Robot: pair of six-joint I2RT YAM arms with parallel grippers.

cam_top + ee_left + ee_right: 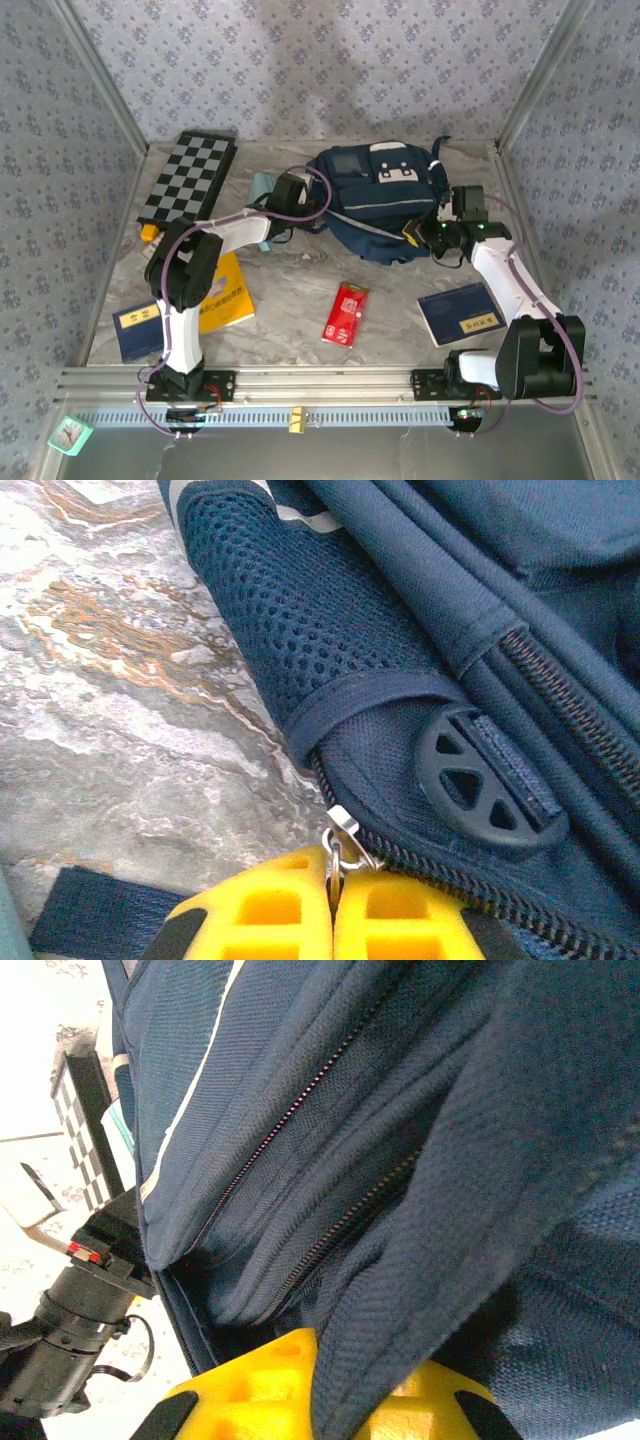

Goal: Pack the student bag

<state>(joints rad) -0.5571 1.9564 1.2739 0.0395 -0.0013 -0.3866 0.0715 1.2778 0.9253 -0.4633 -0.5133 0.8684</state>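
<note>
The navy student bag (385, 195) lies at the back middle of the table, between my two grippers. At its left side my left gripper (314, 207) is shut on the bag's small metal zipper pull (346, 842), which shows in the left wrist view pinched between the yellow fingertips (270, 905) beside a mesh side pocket (290, 620). My right gripper (424, 233) is at the bag's right front corner. In the right wrist view it (340, 1365) is shut on a thick fold of the bag's navy fabric (420, 1250), next to two zipper lines.
A folded chessboard (188, 178) lies at the back left with a pale blue item (262, 185) beside it. On the near table are a yellow book (226, 292), a blue book (137, 331), a red packet (345, 313) and another blue book (461, 314).
</note>
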